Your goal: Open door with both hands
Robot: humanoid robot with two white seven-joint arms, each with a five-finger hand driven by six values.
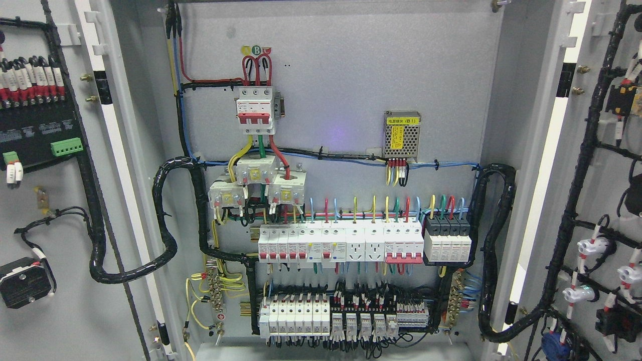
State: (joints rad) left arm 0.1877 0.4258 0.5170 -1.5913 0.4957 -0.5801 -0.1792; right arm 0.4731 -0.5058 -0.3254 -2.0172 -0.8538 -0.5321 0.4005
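- The left door of the cabinet stands swung wide open at the far left, its inner face turned to the camera.
- On that inner face sit a black module with a green terminal block, a row of red-and-white ferrules above it, and a boxy black part low down.
- A thick black wrapped cable loom loops from the left door across the hinge gap into the cabinet.
- Inside, on the grey back panel, a red-handled main breaker sits at upper left, with three white current-transformer blocks below it.
- To the right of the breaker hangs a small perforated power supply with a yellow label.
- Across the middle runs a row of white breakers and sockets, ending in a black-topped block.
- Below it lies a lower rail of breakers and relays amid black wiring.
- A second black loom curves down the cabinet's right side.
- The right door is also swung open at the far right, carrying a black loom and white and blue indicator backs.
- No robot hand shows anywhere in the head view, so places cannot be given relative to one, and whether the fingers are apart or together cannot be told.
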